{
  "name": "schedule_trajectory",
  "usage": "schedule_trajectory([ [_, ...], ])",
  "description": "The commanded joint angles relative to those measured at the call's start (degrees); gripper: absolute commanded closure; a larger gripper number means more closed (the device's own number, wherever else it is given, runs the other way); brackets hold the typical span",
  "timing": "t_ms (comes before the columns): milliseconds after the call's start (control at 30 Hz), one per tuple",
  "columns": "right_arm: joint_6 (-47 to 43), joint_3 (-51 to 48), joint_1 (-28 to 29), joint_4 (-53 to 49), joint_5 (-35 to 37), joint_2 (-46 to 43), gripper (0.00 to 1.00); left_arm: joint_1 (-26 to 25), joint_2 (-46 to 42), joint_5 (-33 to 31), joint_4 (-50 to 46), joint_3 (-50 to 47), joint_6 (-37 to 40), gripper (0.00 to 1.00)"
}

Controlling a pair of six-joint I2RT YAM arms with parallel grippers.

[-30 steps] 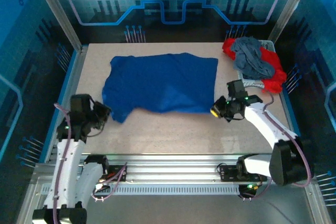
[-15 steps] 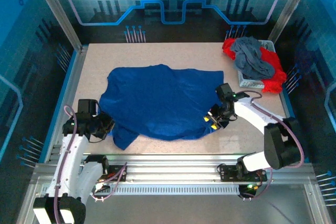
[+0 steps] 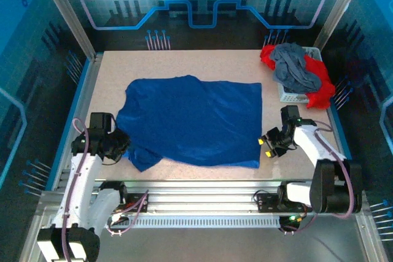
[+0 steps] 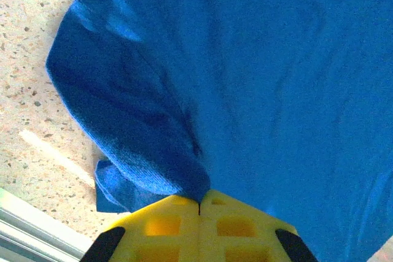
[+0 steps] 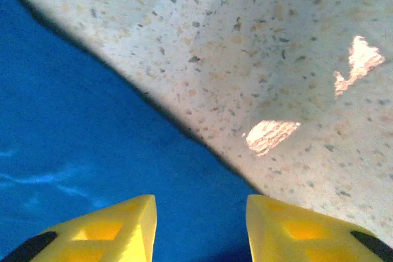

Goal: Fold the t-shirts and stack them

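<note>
Wrist views reveal left gripper [image 4: 199, 202] clenched on blue t-shirt [image 4: 276, 90], right gripper [image 5: 201, 213] gaping.

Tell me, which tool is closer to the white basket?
Right. The right tool is just near-side of the basket, by the edge of the blue shirt. The left tool is across the table, pinching that shirt.

A speckled beige table [image 3: 184, 65] carried a royal-blue t-shirt [image 3: 196, 121], spread out. A white basket [image 3: 287, 96] sat at its far-right corner.

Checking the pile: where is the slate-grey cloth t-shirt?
Top view, far right: slate-grey cloth t-shirt draped over bright red t-shirts in the white basket.
</note>
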Motion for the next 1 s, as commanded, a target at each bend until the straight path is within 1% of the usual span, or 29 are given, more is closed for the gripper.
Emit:
schedule_trajectory([
  [0, -3.0, -0.8, -0.7, 2.4, -2.7, 2.3, 0.58, -0.1, 0.8, -1.0, -0.7, 1.9, 1.7, 1.00],
  [100, -4.0, -1.5, -0.6, 0.5, -3.0, 1.2, 0.62, -0.1, 1.6, -0.9, -0.2, 2.5, 1.8, 1.00],
  [167, -4.5, -0.8, 0.5, -4.8, -0.7, -1.2, 0.63, 0.0, 1.7, -1.0, -0.1, 2.9, 1.8, 1.00],
  [233, -4.3, -0.3, 1.9, -10.2, 2.1, -5.2, 0.62, 0.0, 1.8, -0.9, -0.1, 3.2, 2.2, 1.00],
  [367, -1.2, -1.2, 5.7, -16.0, 3.2, -13.9, 0.66, -0.1, 2.2, -0.7, 0.2, 3.7, 2.6, 1.00],
  [433, 0.6, -2.9, 7.5, -14.9, 1.9, -15.8, 0.67, 0.0, 2.4, -0.3, 0.7, 3.9, 2.6, 1.00],
  [500, 1.0, -4.6, 8.2, -9.9, 1.4, -16.3, 0.68, 0.0, 2.4, -0.1, 1.1, 3.8, 2.6, 1.00],
  [600, -1.5, -3.8, 7.8, -4.4, 3.1, -12.5, 0.71, 0.0, 2.4, -0.3, 1.1, 3.4, 3.0, 1.00],
  [667, -2.4, -2.9, 7.2, -0.9, 1.2, -8.6, 0.72, 0.0, 2.3, -0.3, 0.8, 3.0, 3.3, 1.00],
  [700, -3.1, -1.6, 7.4, 0.0, 1.4, -6.5, 0.72, -0.1, 2.3, -0.4, 0.6, 2.8, 3.3, 1.00],
  [767, -5.3, 1.0, 7.8, 0.5, 3.7, -3.7, 0.72, -0.2, 2.0, -0.6, 0.6, 2.2, 3.3, 1.00],
  [867, -8.9, 4.3, 6.5, 0.7, 7.1, 0.8, 0.74, -0.2, 1.8, -0.2, 1.1, 1.4, 3.1, 1.00],
  [967, -11.6, 6.4, 6.3, 1.3, 7.8, 5.6, 0.76, -0.2, 2.0, 0.0, 1.6, 1.1, 2.9, 1.00],
])
